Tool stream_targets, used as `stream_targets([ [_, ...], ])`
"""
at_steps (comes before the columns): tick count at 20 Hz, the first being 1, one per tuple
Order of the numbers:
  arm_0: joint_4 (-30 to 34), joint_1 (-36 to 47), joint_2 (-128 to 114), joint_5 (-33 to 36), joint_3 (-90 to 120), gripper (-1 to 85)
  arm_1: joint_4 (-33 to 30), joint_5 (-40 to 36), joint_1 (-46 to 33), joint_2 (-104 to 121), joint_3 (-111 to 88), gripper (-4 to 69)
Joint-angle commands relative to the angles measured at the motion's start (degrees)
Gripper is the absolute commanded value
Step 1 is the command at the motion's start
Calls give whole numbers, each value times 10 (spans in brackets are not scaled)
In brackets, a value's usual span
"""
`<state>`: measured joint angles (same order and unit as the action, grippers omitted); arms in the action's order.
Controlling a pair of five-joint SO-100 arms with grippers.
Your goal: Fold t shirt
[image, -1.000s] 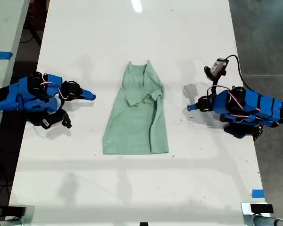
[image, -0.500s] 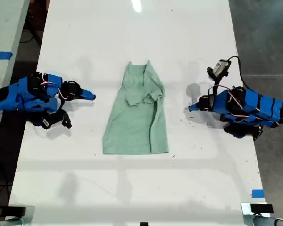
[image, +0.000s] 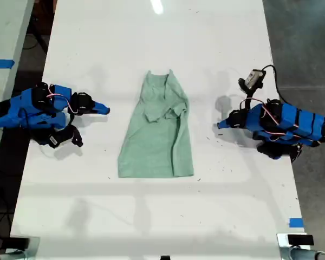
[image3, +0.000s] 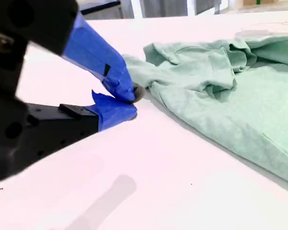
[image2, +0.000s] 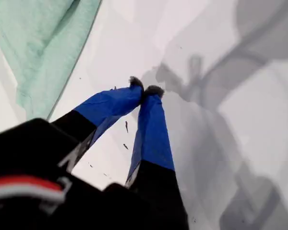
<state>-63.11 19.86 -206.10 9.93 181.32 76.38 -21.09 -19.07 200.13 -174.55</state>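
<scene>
The pale mint-green cloth t shirt (image: 159, 132) lies flat at the middle of the white table (image: 151, 216), neck end away from the camera in the exterior view, straight hem nearest, both side edges folded in over the body with rumpled cloth near the upper part. My second claw (image3: 132, 103) sits low over the table just beside the shirt's neck end, tips clenched together, nothing between them. My first claw (image2: 145, 89) hangs over bare table near one shirt edge, tips likewise closed and empty.
</scene>
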Motion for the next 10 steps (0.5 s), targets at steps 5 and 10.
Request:
stream_targets([
  [5, 12, -8, -4, 3, 2, -2, 1, -5, -14, 8, -32, 11],
  [10, 12, -4, -4, 3, 2, -2, 1, 3, -15, 8, -32, 11],
])
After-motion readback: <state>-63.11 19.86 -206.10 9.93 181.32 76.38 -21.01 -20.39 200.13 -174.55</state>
